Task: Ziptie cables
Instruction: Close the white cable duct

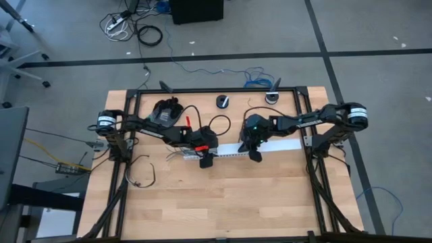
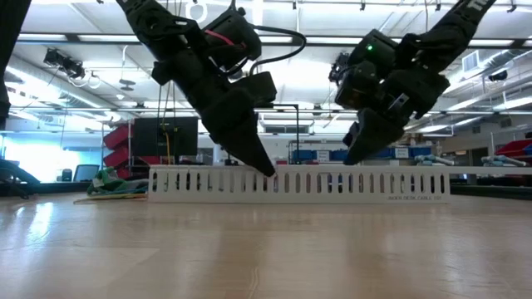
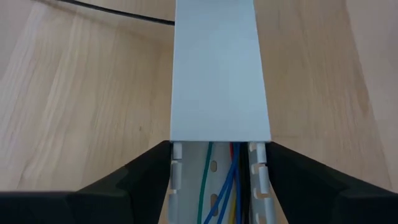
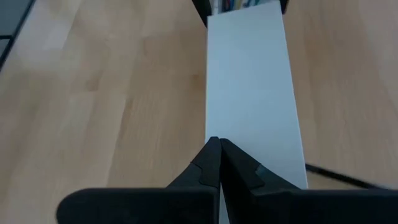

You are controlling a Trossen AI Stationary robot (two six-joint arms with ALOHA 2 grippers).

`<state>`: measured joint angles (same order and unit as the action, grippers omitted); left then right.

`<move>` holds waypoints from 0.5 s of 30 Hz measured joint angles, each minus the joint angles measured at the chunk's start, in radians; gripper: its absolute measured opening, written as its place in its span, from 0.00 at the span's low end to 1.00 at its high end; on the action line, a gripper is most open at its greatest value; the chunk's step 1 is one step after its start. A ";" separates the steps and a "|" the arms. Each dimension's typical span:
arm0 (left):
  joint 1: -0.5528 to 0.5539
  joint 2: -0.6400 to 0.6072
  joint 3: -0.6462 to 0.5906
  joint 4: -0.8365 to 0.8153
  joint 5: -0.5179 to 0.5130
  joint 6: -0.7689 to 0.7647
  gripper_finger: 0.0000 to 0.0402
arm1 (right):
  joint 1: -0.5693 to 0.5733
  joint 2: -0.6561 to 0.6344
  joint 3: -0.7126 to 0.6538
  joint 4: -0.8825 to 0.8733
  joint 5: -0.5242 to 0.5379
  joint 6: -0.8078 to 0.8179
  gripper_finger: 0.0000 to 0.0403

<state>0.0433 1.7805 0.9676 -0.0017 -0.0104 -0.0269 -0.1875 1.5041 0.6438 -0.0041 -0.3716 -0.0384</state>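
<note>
A white slotted duct lies across the table's middle. A flat white lid covers its right stretch. The cables, thin green, blue, red and yellow wires, lie inside the duct's uncovered channel, and more wire spills from its left end. My left gripper straddles the duct just at the lid's left end. My right gripper is shut, with its tips over the lid farther right. My left gripper has one finger against each slotted side wall of the duct, where the lid ends. The fingers slant down from the table's left along the duct. The duct rests flat on the table. My right gripper's shut fingertips slant down at the lid's top face; I cannot tell whether they touch it.
A thin black wire loops on the wood near the left frame. Two small dark round parts sit at the far edge. Bare wood stretches along the near side.
</note>
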 joint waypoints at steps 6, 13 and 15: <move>0.000 0.000 -0.001 -0.016 -0.014 0.000 0.62 | 0.002 0.074 0.059 0.000 -0.016 -0.020 0.00; 0.000 -0.001 0.000 -0.015 -0.018 0.000 0.62 | 0.002 0.081 0.133 -0.065 0.002 -0.066 0.00; 0.000 -0.001 -0.001 -0.015 -0.018 -0.001 0.62 | 0.002 0.083 0.141 -0.072 0.003 -0.069 0.00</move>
<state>0.0433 1.7798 0.9669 -0.0162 -0.0288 -0.0277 -0.1852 1.5867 0.7849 -0.0759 -0.3688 -0.1075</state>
